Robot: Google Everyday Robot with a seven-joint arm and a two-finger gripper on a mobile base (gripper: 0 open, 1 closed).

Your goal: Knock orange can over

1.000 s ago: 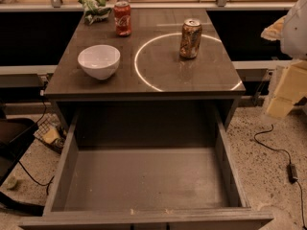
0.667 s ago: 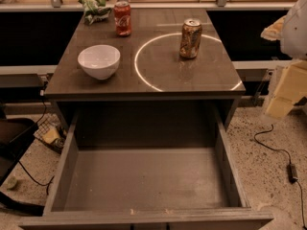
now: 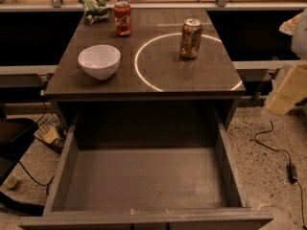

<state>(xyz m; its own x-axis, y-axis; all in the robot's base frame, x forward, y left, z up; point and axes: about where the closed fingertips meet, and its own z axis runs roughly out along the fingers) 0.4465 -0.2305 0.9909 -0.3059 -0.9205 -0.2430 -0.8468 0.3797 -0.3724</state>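
The orange can (image 3: 191, 38) stands upright on the dark tabletop (image 3: 144, 80), right of centre, inside a bright ring of light (image 3: 144, 80). It is golden-brown with pale mottling and a silver top. My gripper (image 3: 287, 87) shows as pale blocky parts at the right edge of the camera view, off the table and well to the right of the can, lower in the picture. It touches nothing.
A red cola can (image 3: 123, 18) stands at the back of the table, with a green crumpled bag (image 3: 94, 6) to its left. A white bowl (image 3: 99, 61) sits front left. The drawer (image 3: 144, 181) below the tabletop is pulled open. Cables (image 3: 276, 147) lie on the floor.
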